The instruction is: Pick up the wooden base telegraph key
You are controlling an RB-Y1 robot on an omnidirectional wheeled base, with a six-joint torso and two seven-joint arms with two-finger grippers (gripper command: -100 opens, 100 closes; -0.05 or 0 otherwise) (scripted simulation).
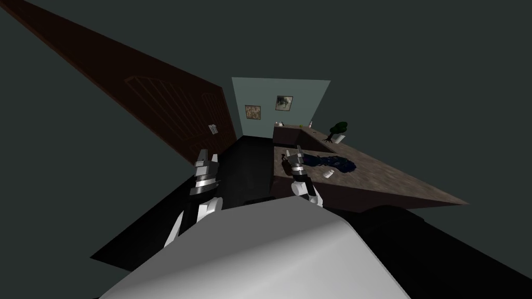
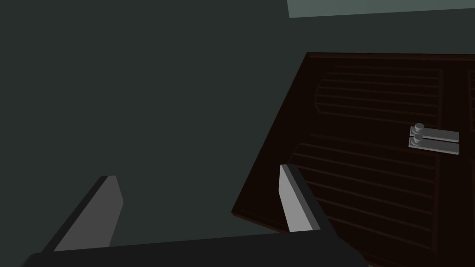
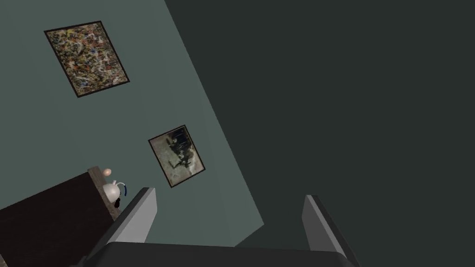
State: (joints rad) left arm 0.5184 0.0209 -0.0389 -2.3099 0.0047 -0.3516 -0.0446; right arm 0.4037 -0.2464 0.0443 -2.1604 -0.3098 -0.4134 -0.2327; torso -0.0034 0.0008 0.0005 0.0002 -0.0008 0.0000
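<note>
A small dark brown object (image 1: 285,165), which looks like the telegraph key, lies at the near left corner of the brown counter (image 1: 374,176). My right gripper (image 1: 294,154) hangs over that corner, just right of the object and close to it. In the right wrist view the right gripper (image 3: 229,194) is open with nothing between its fingers, and it points up at the wall, away from the object. My left gripper (image 1: 206,157) is held up to the left, near the dark door. It is open and empty in its own view (image 2: 198,174).
A dark blue patch (image 1: 332,162) and a small white item (image 1: 328,173) lie further along the counter. A potted plant (image 1: 338,131) stands at its back, and a white teapot (image 3: 112,190) on the far section. A dark slatted door (image 2: 371,153) with a grey handle (image 2: 433,139) is on my left.
</note>
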